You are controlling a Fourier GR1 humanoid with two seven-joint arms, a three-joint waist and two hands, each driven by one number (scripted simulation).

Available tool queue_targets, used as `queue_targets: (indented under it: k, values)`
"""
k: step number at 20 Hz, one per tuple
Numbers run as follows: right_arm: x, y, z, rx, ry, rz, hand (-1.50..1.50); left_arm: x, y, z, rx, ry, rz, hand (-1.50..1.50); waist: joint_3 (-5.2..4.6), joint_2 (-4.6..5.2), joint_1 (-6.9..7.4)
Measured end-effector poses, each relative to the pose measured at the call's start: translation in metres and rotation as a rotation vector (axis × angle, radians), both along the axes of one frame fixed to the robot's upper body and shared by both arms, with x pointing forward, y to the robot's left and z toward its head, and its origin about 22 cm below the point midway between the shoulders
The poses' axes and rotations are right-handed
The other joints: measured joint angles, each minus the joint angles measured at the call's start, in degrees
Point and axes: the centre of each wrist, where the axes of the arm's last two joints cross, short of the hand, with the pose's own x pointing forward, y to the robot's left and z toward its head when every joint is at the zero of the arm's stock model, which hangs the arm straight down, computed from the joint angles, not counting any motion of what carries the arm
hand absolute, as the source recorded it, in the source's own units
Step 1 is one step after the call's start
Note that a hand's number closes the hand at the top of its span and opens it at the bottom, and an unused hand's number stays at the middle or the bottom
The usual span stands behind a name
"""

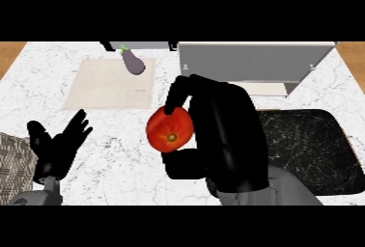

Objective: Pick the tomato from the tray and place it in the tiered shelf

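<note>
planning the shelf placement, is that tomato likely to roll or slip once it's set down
Likely to roll: the tomato looks round, with no flat side. Its smooth skin may be slippery, and the right hand curls round only its top and bottom.

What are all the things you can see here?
tomato: one, red, middle, in the right hand
eggplant: one, purple, far edge of the mat
mat: one, beige, far left
tiered shelf: one, white-grey, far right
tray: one, black, near right
woven thing: one, tan, left edge
counter: one, white marble, under everything
left hand: one, black, open, near left
right hand: one, black, curled round the tomato
</note>
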Motion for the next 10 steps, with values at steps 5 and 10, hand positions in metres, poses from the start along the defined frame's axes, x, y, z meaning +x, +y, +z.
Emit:
queue_targets:
  k: [5, 10]
  values:
    - [-0.001, -0.012, 0.046, 0.049, -0.105, -0.044, 1.50, -0.001, -0.008, -0.003, -0.001, -0.001, 0.003, 0.00, 0.04, 0.02, -0.12]
    - [0.016, -0.031, 0.087, 0.088, -0.149, -0.099, 1.50, -0.001, 0.000, -0.002, 0.002, -0.010, 0.006, 0.00, 0.02, 0.11, -0.06]
